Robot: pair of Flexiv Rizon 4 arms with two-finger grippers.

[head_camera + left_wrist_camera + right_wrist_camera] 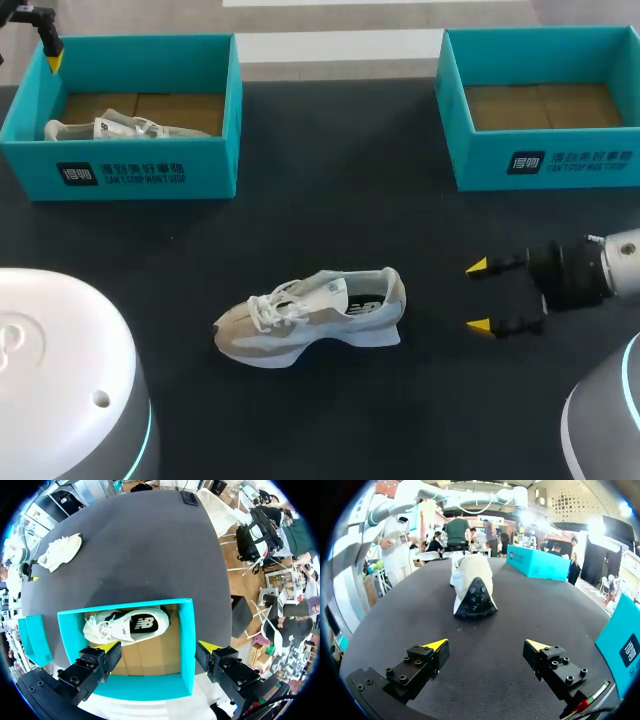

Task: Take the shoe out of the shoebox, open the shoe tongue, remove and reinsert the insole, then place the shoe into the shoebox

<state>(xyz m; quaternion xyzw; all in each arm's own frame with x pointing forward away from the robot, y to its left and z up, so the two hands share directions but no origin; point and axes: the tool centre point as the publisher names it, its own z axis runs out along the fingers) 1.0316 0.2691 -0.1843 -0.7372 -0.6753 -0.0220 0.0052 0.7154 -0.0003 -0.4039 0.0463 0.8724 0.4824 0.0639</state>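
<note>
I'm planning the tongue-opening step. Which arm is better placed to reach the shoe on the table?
Right. The right gripper is open beside the heel of the shoe, facing it. The left gripper is far off, open above the left shoebox holding a second shoe.

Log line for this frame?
table shoe: upright, untouched | left gripper: open above boxed shoe | right gripper: open, facing table shoe heel

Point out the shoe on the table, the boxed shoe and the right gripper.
shoe on the table (310,322): head view, side.
boxed shoe (142,624): left wrist view, insole.
right gripper (478,296): head view, between fingertips.
</note>
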